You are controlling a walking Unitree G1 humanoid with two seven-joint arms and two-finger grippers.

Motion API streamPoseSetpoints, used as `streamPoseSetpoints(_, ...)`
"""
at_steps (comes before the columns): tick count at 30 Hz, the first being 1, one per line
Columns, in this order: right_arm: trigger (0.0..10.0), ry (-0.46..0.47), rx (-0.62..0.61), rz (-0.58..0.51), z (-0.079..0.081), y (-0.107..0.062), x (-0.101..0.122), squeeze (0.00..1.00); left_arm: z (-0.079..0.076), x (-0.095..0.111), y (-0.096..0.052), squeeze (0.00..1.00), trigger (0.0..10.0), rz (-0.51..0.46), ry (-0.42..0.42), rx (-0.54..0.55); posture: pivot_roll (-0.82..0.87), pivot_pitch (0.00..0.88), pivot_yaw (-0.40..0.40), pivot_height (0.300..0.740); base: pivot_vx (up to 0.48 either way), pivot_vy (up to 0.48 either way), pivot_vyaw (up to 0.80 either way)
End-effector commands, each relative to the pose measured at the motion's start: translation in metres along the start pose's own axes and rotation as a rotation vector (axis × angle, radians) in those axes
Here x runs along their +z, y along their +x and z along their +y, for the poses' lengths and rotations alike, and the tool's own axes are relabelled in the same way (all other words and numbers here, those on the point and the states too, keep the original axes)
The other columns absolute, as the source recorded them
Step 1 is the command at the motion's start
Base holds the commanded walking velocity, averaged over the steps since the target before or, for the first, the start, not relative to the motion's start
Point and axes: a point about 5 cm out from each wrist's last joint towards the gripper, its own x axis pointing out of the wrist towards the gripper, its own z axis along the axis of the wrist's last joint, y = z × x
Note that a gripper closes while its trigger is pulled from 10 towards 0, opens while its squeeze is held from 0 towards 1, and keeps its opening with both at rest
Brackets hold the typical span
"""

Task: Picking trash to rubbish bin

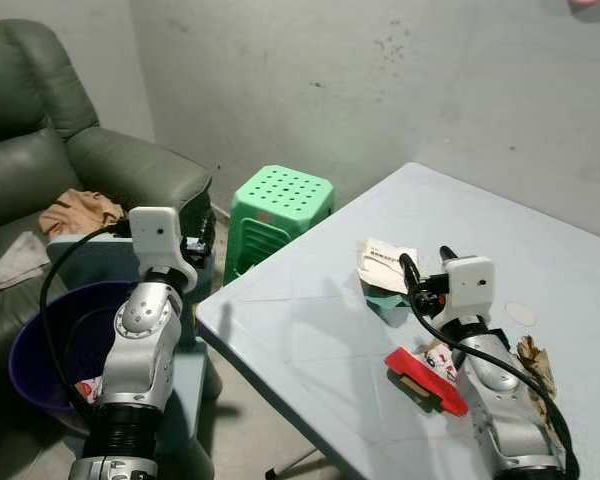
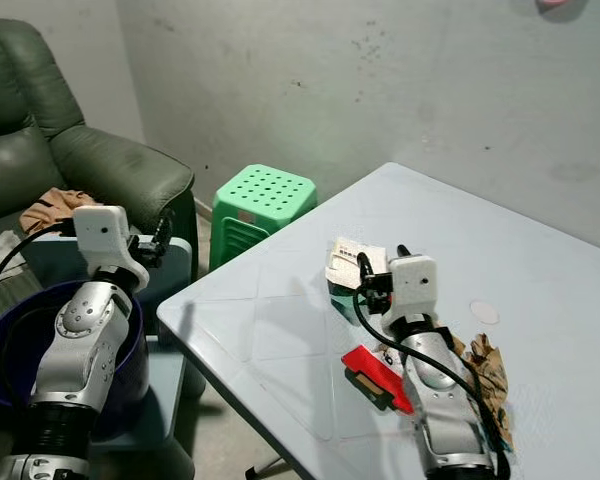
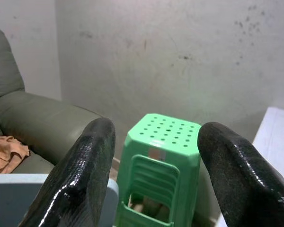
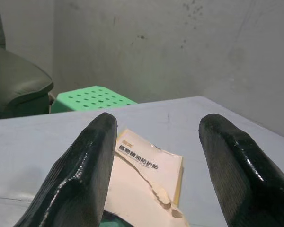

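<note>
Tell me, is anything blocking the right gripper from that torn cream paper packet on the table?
Nothing visible does. The right gripper is open above and just short of the torn cream paper packet on the pale blue table, the packet in plain view between its jaws. The red wrapper lies beside the arm, not ahead.

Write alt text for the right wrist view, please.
Two open black jaws frame a torn cream paper packet with printed text lying on a pale blue table. Beyond stand a green perforated plastic stool and a stained grey wall.

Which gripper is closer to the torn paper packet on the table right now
Right. The right gripper hovers just short of the torn paper packet, fingers open around it. The left gripper is off the table's edge, over the purple bin, facing the green stool.
</note>
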Motion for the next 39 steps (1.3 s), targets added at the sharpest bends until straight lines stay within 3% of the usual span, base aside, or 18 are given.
streamPoseSetpoints(1, 10.0, -0.024, -0.006, 0.005, -0.007, 0.002, 0.003, 0.00, -0.008, 0.005, 0.001, 0.00, 10.0, -0.008, 0.006, -0.046, 0.05, 0.000, -0.057, 0.740, 0.000, 0.000, 0.00)
streamPoseSetpoints(5, 10.0, -0.040, 0.050, 0.005, -0.007, 0.000, 0.004, 0.00, -0.015, 0.004, 0.000, 0.00, 10.0, -0.003, -0.013, -0.089, 0.05, 0.000, -0.056, 0.740, 0.000, 0.000, 0.00)
streamPoseSetpoints(8, 10.0, -0.089, 0.196, 0.010, -0.002, -0.007, 0.001, 0.00, -0.024, 0.004, -0.003, 0.00, 10.0, -0.003, -0.013, -0.164, 0.05, 0.000, -0.058, 0.740, 0.000, 0.000, 0.00)
streamPoseSetpoints(12, 10.0, -0.153, 0.281, 0.015, -0.005, -0.010, 0.001, 0.00, -0.033, 0.004, -0.006, 0.00, 10.0, 0.004, 0.007, -0.239, 0.05, 0.000, -0.058, 0.740, 0.000, 0.000, 0.00)
streamPoseSetpoints(22, 10.0, -0.246, 0.225, 0.018, -0.012, 0.001, 0.008, 0.00, -0.049, 0.008, -0.009, 0.00, 10.0, -0.004, -0.005, -0.325, 0.06, 0.000, -0.064, 0.740, 0.000, 0.000, 0.00)
streamPoseSetpoints(32, 10.0, -0.470, 0.366, 0.024, -0.008, -0.003, 0.002, 0.00, -0.062, 0.010, -0.011, 0.00, 10.0, -0.001, -0.015, -0.386, 0.05, 0.000, -0.066, 0.740, 0.000, 0.000, 0.00)
streamPoseSetpoints(39, 10.0, -0.518, 0.458, 0.076, -0.007, -0.014, -0.010, 0.00, -0.063, 0.009, -0.014, 0.00, 10.0, 0.004, -0.037, -0.378, 0.06, 0.000, -0.072, 0.740, 0.000, 0.000, 0.00)
